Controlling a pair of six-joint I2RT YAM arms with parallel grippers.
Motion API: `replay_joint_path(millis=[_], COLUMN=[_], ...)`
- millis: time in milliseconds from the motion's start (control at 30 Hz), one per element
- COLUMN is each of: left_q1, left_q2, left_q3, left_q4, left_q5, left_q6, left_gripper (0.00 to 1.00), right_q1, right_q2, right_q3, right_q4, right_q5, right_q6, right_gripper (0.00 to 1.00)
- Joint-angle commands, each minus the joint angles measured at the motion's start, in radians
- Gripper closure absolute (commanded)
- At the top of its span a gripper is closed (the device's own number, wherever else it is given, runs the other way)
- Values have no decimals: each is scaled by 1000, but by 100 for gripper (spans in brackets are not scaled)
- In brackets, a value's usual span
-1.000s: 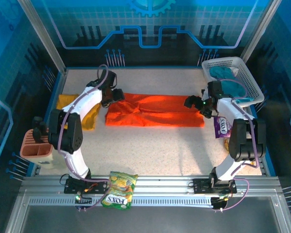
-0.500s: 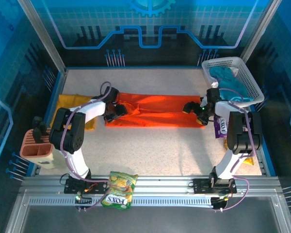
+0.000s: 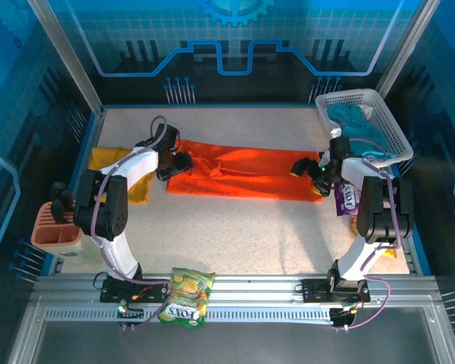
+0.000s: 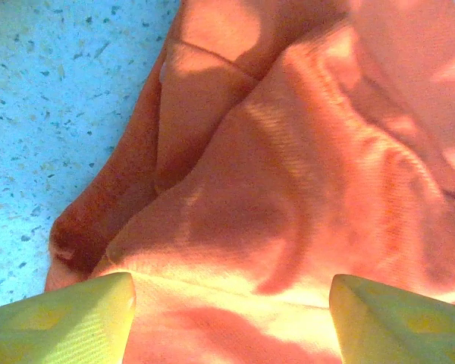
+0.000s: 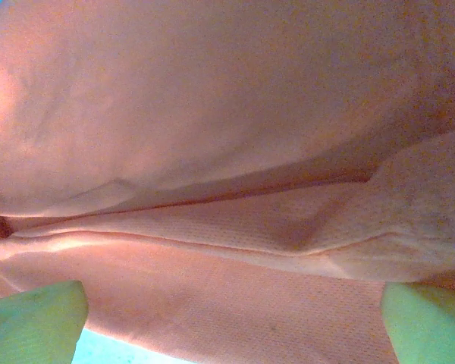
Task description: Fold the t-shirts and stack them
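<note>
Top external view: orange t-shirt [image 3: 243,173] lies mid-table as a long band, long axis running L–R, already doubled lengthwise w/ a crease along it. Left gripper [image 3: 176,163] sits over the band's left end and right gripper [image 3: 303,167] over its right end, so each arm is nearest its own end and neither has to cross.

Left wrist cam: cloth is bunched & rumpled directly under the claw. Its yellow fingers [image 4: 68,318] stand well apart either side, nothing pinched. Right wrist cam: same story. Fingers [image 5: 30,322] are spread wide, layered hem edges run across between them, no grip.

Step in hand looks like taking hold of both short ends. Next fold prob. brings one end over the other along that L–R axis, so both claws need to close on all layers, else the band opens up.

Mustard t-shirt [image 3: 106,159] lies flat at the left side of the table [image 3: 235,227], partly behind the left arm, folded afaict. White basket [image 3: 387,125] w/ teal cloth stands back right. Snack bag [image 3: 186,296] lies at the near edge.
</note>
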Motion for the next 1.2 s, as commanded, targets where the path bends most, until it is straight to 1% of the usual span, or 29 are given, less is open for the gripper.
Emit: replay_joint_path(millis=[0,100,167,267,433,533,667,833,1000,1067,1167], left_q1=[-4,-27,-41,-67,-94,-94,-92,-88,-76,-75,-79], left_q2=[-60,-30,8,50,108,155,217,316,433,482,548], left_q3=[60,88,107,108,99,131,197,337,507,585,680], left_q4=[-63,-75,-93,-78,-39,-66,-112,-192,-277,-309,-333], left_q5=[36,24,35,81,92,83,53,45,78,100,152], left_q6=[24,39,40,50,33,22,35,68,84,88,69], left_gripper=[31,31,31,30,26,25,25,25,25,25,26], right_q1=[41,69,79,92,116,124,130,148,195,225,288], right_q2=[-15,44,97,180,279,329,346,359,336,311,265], right_q3=[134,239,300,378,450,483,462,458,424,392,333], right_q4=[-120,-170,-188,-210,-222,-259,-268,-317,-368,-378,-385], right_q5=[117,216,258,275,292,320,324,327,345,325,340], right_q6=[-49,-78,-90,-104,-122,-117,-98,-103,-110,-105,-94], right_gripper=[0,0,0,0,0,0,0,0,0,0,0])
